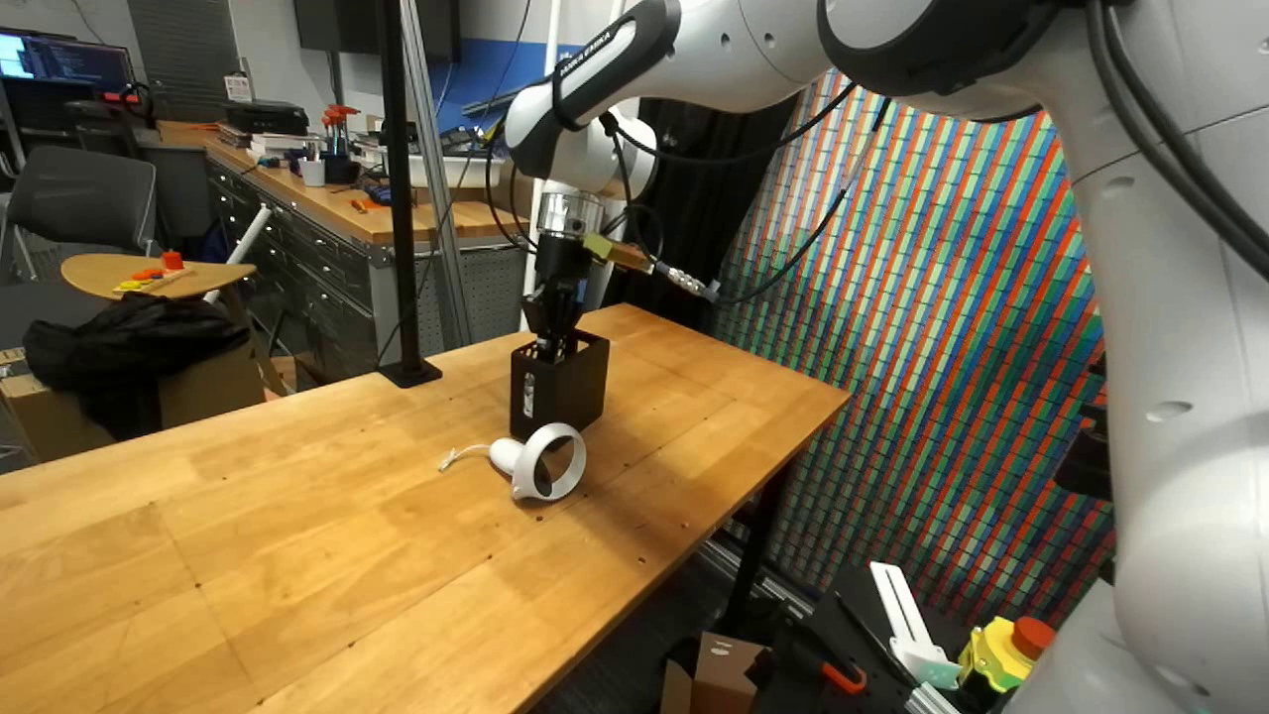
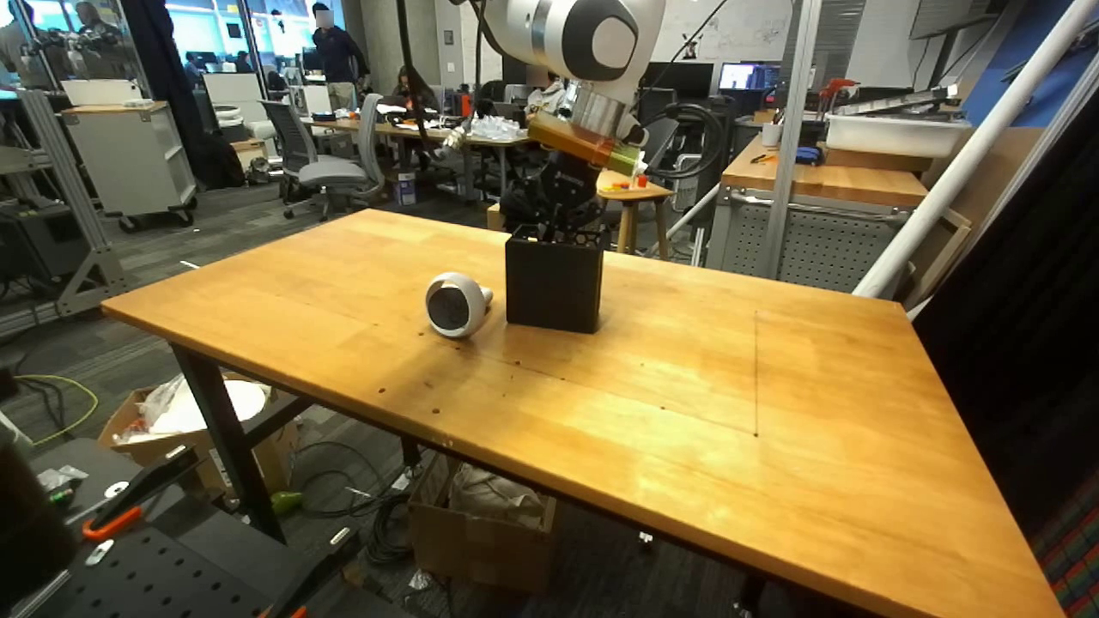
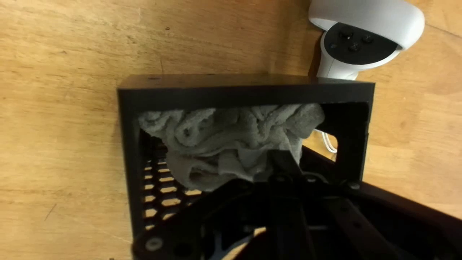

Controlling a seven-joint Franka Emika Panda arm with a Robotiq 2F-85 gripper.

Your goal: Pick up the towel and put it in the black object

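Note:
The black object is an upright open-topped black box (image 1: 570,397) on the wooden table, also seen in an exterior view (image 2: 554,287). In the wrist view I look into it past its black rim (image 3: 249,96). The white towel (image 3: 231,133) lies bunched inside the box, against the rim side away from my gripper. The towel is hidden by the box walls in one exterior view; a bit of it shows through the slot in the box's side in the other. My gripper (image 3: 269,166) points down with its fingers inside the box opening. The fingers are close together with towel folds at their tips, so it looks shut on the towel; the exact grip is dark.
A white ring-shaped controller (image 1: 522,473) with a strap lies close beside the box, also in an exterior view (image 2: 436,292) and in the wrist view (image 3: 375,16). A black pole (image 1: 399,198) stands at the table's edge. The wooden table (image 2: 670,369) surrounds the box.

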